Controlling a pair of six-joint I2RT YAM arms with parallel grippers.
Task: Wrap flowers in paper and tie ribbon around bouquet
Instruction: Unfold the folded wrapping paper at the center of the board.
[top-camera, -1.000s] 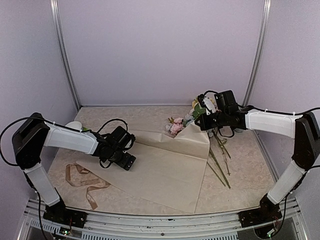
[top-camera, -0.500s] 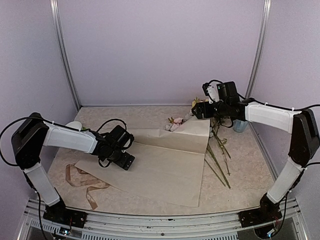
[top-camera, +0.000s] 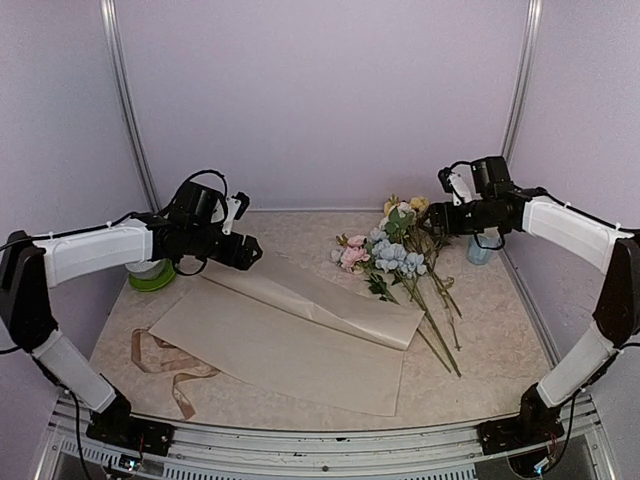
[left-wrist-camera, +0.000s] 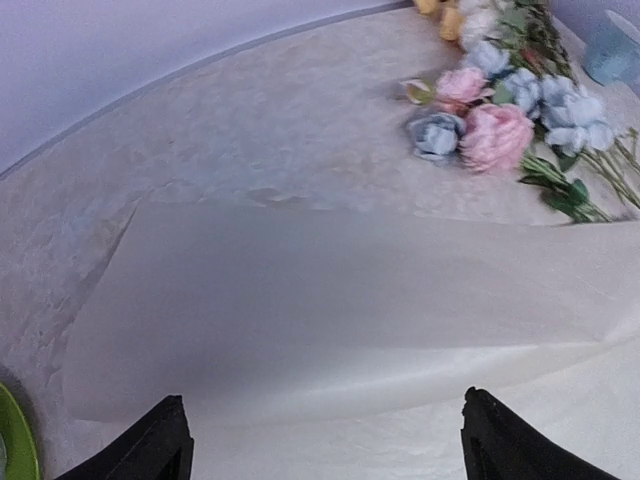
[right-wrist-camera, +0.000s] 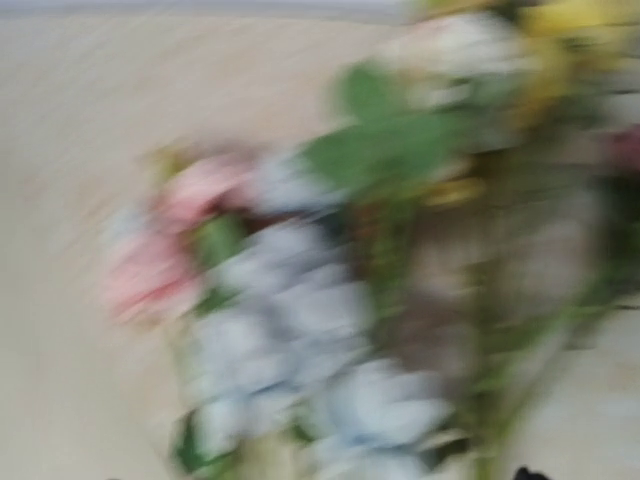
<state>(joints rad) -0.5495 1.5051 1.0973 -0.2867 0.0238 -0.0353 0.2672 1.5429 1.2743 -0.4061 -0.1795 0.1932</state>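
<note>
The paper (top-camera: 290, 340) lies flat on the table, its far strip folded over toward me. The flowers (top-camera: 392, 252) lie uncovered at its far right corner, pink and pale blue blooms to the left, stems running to the near right. The ribbon (top-camera: 165, 362) curls off the paper's near left corner. My left gripper (top-camera: 246, 252) hovers open above the paper's far left edge; in the left wrist view its fingertips (left-wrist-camera: 170, 425) stand wide over the paper (left-wrist-camera: 340, 300) with nothing between them. My right gripper (top-camera: 438, 219) hangs open above the right side of the flowers, holding nothing. The right wrist view is a blur of flowers (right-wrist-camera: 330, 330).
A green round object (top-camera: 152, 277) sits at the far left under my left arm. A pale blue cup (top-camera: 479, 251) stands at the far right near the wall. Frame posts (top-camera: 515, 110) rise at the back corners.
My right gripper opened and let go of the paper's lifted fold, which dropped flat and uncovered the flowers; the arm pulled back right. My left gripper rose off the paper and moved toward the back.
</note>
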